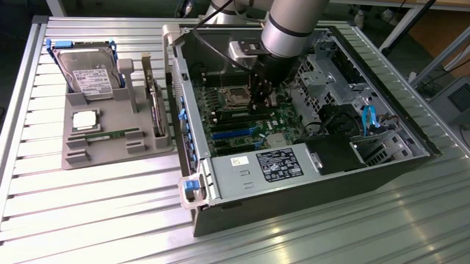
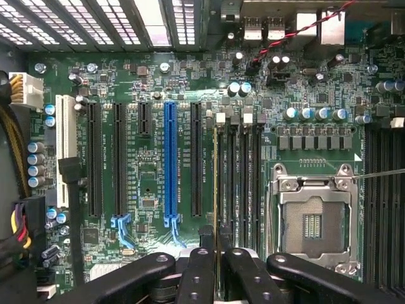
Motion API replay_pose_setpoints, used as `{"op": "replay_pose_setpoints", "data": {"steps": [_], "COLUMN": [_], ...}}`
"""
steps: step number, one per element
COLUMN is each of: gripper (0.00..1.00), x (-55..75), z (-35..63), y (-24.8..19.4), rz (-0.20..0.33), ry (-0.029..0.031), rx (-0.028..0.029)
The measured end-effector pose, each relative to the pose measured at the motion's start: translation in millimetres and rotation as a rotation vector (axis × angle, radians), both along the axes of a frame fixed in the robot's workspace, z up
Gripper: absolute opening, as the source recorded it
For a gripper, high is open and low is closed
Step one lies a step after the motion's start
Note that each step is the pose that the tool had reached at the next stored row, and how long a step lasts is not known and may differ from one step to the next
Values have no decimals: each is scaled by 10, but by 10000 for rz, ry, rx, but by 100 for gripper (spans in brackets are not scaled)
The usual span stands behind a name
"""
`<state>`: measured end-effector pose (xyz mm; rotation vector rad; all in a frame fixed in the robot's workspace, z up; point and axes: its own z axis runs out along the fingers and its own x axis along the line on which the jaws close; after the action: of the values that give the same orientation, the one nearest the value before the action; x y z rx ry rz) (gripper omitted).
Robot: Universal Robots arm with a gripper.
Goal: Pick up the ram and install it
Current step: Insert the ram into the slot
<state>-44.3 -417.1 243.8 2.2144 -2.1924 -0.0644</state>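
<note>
My gripper (image 1: pixel 261 105) is down inside the open computer case (image 1: pixel 242 176), over the motherboard (image 2: pixel 152 82). In the wrist view its two black fingers (image 2: pixel 204 253) stand close together, shut on the ram (image 2: pixel 216 183). The ram is seen edge-on as a thin green-yellow strip. It lies along the first of the black memory slots (image 2: pixel 237 183), beside the empty processor socket (image 2: pixel 310 221). I cannot tell how deep it sits in the slot. Another green ram stick (image 1: pixel 110 133) lies flat on the grey parts tray (image 1: pixel 81 159) at the exterior view's left.
The tray also carries a hard drive (image 1: pixel 88 74), a square silver processor (image 1: pixel 86 119) and an upright dark expansion card (image 1: pixel 156 107). Inside the case are a blue expansion slot (image 2: pixel 169 158), the power supply (image 1: pixel 276 165), drive cages (image 1: pixel 323 71) and blue cables (image 1: pixel 369 118).
</note>
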Motion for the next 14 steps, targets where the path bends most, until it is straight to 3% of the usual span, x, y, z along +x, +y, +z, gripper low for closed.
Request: {"op": "replay_pose_setpoints", "data": {"steps": [14], "gripper": [13], "x": [-29], "z": [-86], "y": [42], "rz": [18], "ry": [0], "rx": [41]}}
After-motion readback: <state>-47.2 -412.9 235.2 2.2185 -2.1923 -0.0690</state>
